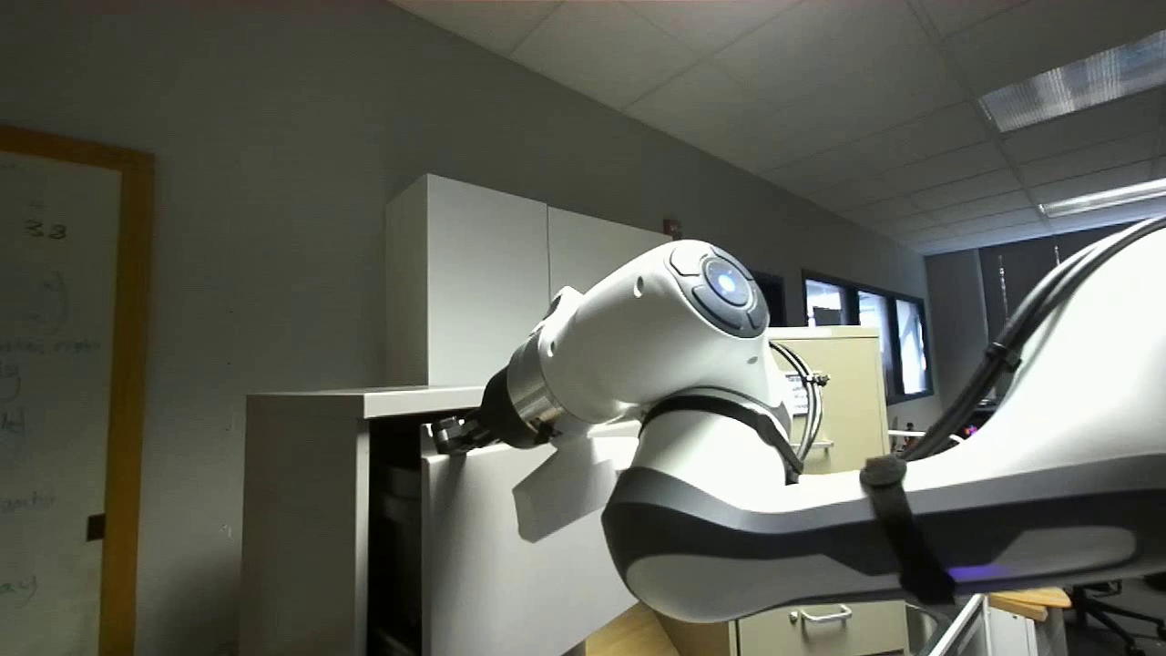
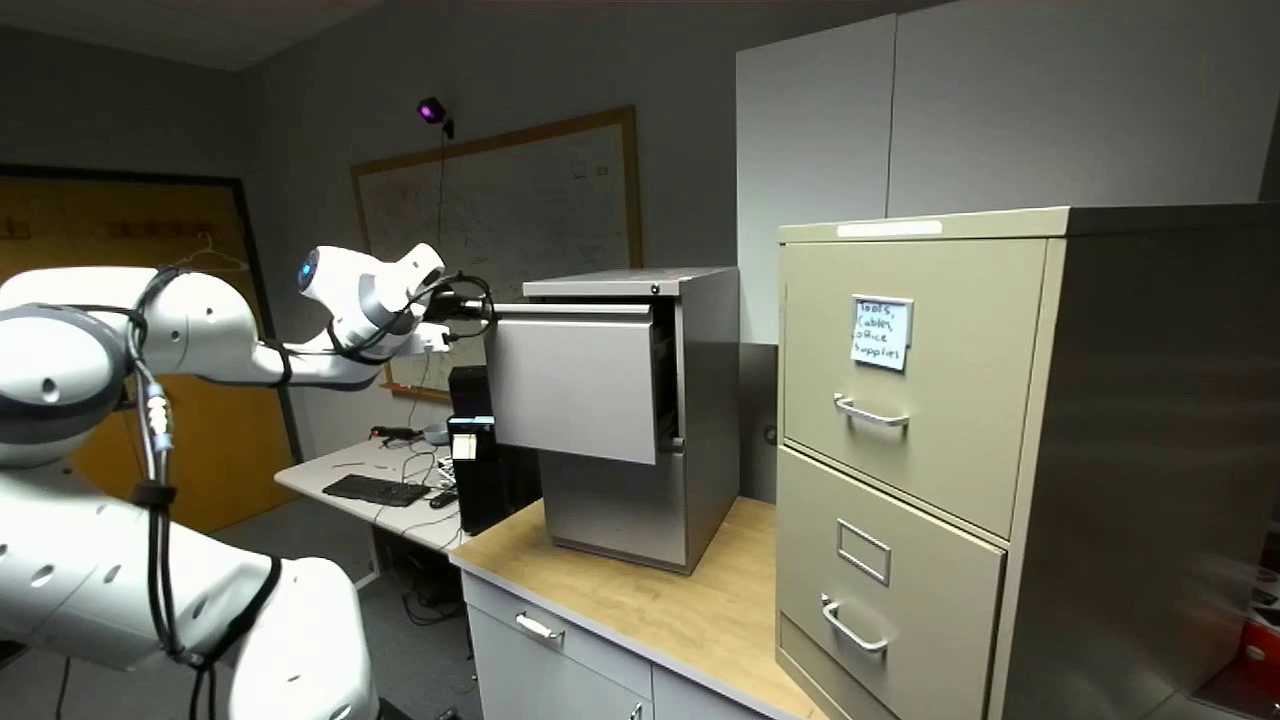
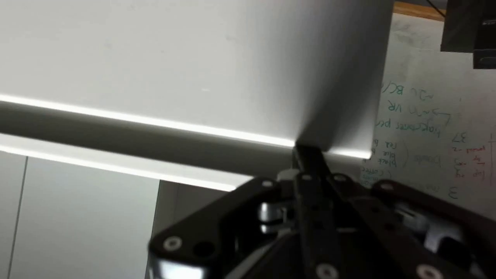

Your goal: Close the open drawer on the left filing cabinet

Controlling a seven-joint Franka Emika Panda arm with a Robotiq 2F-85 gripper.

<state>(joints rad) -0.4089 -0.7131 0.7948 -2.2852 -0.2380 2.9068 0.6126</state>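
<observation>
The drawer [image 2: 575, 385] is open: its flat front stands well out from the left filing cabinet [image 2: 710, 420], and a dark gap shows behind it in both exterior views. The lower drawer front [image 2: 615, 505], at its 6 o'clock, sits flush, so only the upper one needs work. The cabinet rests on a desk [image 2: 620, 605], with the beige filing cabinet [image 2: 910, 330] at its 3 o'clock in an exterior view. The hand [image 3: 309, 153] is at the drawer front's 10-to-11 o'clock corner, its fingers [image 3: 312, 161] narrow together, nothing seen between them (a shape for shoving, I judge). They appear to touch the front's top edge. By my reading, the placing for a push is done; the closing is left. The drawer must go in until flush, and force this far off-centre could make it bind.
</observation>
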